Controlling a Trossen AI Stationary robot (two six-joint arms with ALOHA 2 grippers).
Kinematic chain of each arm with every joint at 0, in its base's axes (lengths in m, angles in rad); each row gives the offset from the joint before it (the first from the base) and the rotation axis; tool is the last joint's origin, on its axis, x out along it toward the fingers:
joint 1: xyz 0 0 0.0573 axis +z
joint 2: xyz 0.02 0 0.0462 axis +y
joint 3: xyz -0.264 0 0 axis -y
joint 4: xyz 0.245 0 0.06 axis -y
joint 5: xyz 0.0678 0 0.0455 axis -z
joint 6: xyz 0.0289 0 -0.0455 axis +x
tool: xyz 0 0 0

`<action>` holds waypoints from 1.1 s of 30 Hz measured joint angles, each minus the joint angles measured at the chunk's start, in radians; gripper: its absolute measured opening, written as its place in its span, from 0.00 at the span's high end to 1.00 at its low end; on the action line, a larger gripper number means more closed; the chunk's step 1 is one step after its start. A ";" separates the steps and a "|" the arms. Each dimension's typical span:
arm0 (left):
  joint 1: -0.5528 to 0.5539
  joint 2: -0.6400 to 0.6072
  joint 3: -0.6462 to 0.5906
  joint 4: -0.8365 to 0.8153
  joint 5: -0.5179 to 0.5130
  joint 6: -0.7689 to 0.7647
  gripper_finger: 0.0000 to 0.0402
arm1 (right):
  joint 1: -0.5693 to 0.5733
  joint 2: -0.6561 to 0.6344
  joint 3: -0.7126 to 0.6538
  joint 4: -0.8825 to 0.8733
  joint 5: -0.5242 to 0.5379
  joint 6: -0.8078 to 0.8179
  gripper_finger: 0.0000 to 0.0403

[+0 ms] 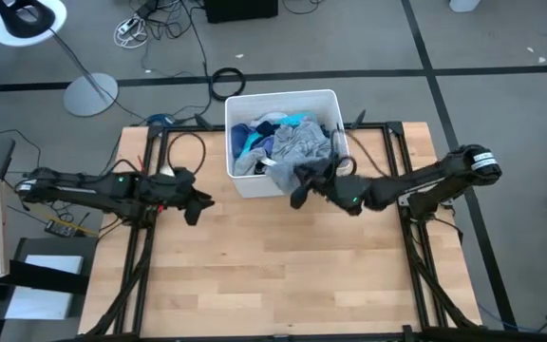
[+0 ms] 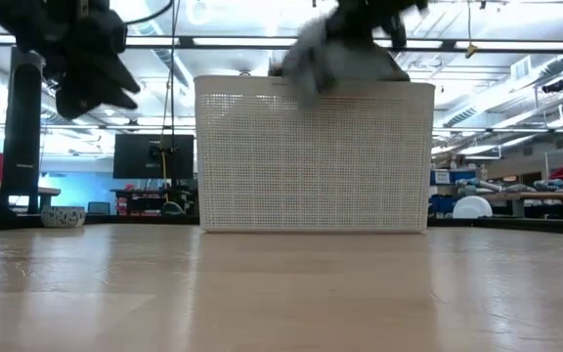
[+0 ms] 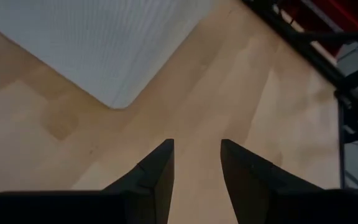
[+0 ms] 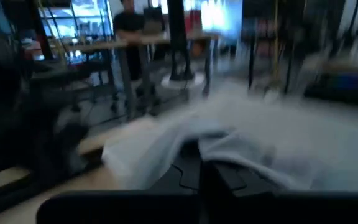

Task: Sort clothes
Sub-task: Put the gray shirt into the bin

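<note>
right gripper (image 1: 300, 186) clamped on the grey t-shirt (image 1: 298, 150) at the bin's front edge

the right jaws are closed on grey cloth that drapes over the near rim of the white bin (image 1: 238, 182), which sits at the back middle of the worktop (image 1: 273, 266). the other clothes, with blue and turquoise showing, lie heaped inside the bin. the left gripper (image 1: 198, 205) hangs over bare wood just left of the bin, its jaws parted and holding nothing.
</note>
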 joint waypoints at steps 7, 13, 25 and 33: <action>-0.002 0.004 -0.059 0.070 -0.045 0.122 0.66 | -0.165 -0.010 0.283 -0.140 -0.114 -0.345 0.99; -0.030 0.000 -0.068 0.263 -0.037 0.487 0.66 | -0.366 0.032 0.424 -0.470 -0.273 -0.192 0.99; -0.031 -0.080 -0.269 0.645 0.052 0.633 0.66 | -0.483 0.232 0.481 -0.690 -0.571 0.046 0.99; -0.031 -0.218 -0.480 0.821 0.062 0.603 0.66 | -0.537 0.300 0.511 -0.755 -0.714 0.140 0.89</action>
